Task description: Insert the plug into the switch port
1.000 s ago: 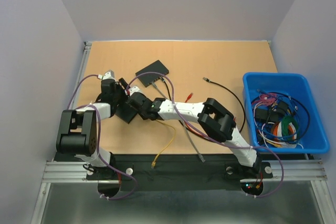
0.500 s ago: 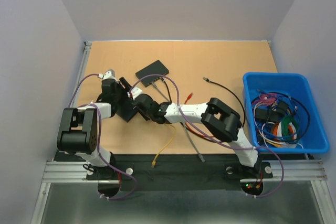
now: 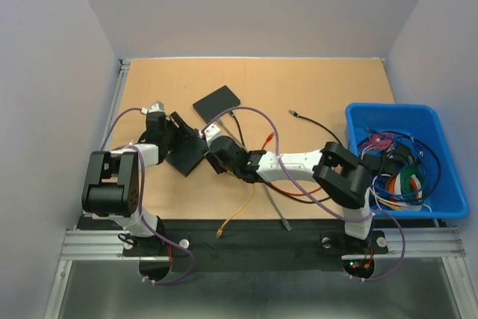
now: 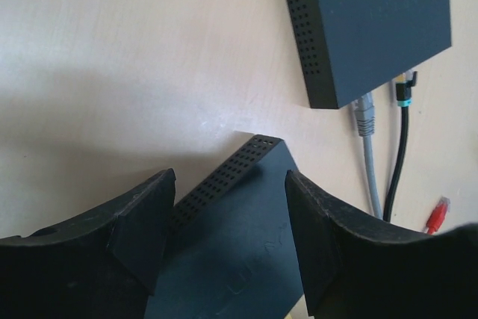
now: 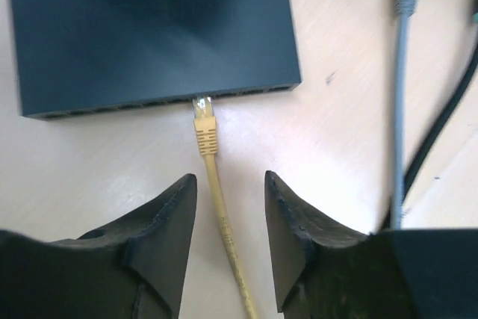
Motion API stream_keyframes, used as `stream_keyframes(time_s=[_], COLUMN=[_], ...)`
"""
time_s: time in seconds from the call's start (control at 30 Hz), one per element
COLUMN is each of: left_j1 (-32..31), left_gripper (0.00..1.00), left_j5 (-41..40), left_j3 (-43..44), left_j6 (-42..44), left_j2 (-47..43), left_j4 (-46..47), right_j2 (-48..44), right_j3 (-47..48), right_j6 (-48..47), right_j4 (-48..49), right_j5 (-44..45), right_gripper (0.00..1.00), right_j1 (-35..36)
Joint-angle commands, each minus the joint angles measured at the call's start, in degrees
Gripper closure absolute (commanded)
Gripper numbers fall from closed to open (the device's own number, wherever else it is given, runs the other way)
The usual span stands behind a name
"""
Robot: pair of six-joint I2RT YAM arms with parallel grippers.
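A black network switch [image 3: 187,156] lies on the tan table, and my left gripper [image 3: 177,140] is shut on it. In the left wrist view the switch [image 4: 239,259] fills the gap between the two fingers of the left gripper [image 4: 230,178]. A yellow plug [image 5: 203,128] sits in a port on the switch's front edge [image 5: 149,28]. Its yellow cable [image 5: 224,244] runs back between the open jaws of my right gripper [image 5: 230,178], which do not touch it. In the top view the right gripper [image 3: 213,153] sits just right of the switch and the yellow cable [image 3: 240,201] trails toward the near edge.
A second black switch [image 3: 217,100] lies farther back with grey [image 5: 401,72] and black cables plugged in; it also shows in the left wrist view [image 4: 373,20]. A red plug [image 3: 269,137] and a black cable [image 3: 321,128] lie mid-table. A blue bin [image 3: 388,110] of cables stands at the right.
My right gripper has opened partway and lifted a little, still close to the switch. The left gripper still holds the switch in about the same place.
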Motion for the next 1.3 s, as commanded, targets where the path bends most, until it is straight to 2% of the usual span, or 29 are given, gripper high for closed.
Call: stream_keyframes(time_s=[0.0, 0.2, 0.43, 0.63, 0.83, 1.27], left_j1=[1.4, 1.9, 1.9, 1.9, 1.9, 1.9], left_gripper=[0.28, 0.28, 0.28, 0.28, 0.28, 0.28], left_j5=[0.4, -0.7, -4.5, -6.0, -5.0, -4.6], left_j3=[2.3, 1.0, -4.8, -9.0, -9.8, -10.5], left_j6=[-0.8, -1.4, -2.0, -2.6, -2.5, -1.7], left_j2=[1.6, -1.5, -12.7, -22.1, -24.6, -24.2], left_j4=[-1.2, -0.6, 0.2, -0.4, -1.4, -1.4], right_j2=[-6.7, -11.8, -12.1, -9.2, -5.9, -2.6], right_j3=[-1.7, -3.3, 0.3, 2.9, 3.8, 1.9], right_j6=[1.4, 2.9, 10.5, 12.5, 15.3, 19.9], right_j4=[2.9, -1.3, -11.8, -17.0, -18.6, -19.6], right_j5=[1.4, 9.0, 1.9, 1.7, -0.7, -3.2], right_gripper=[0.48, 0.40, 0.42, 0.43, 0.46, 0.50], right_j1=[-0.3, -1.7, -18.4, -25.1, -26.8, -26.8])
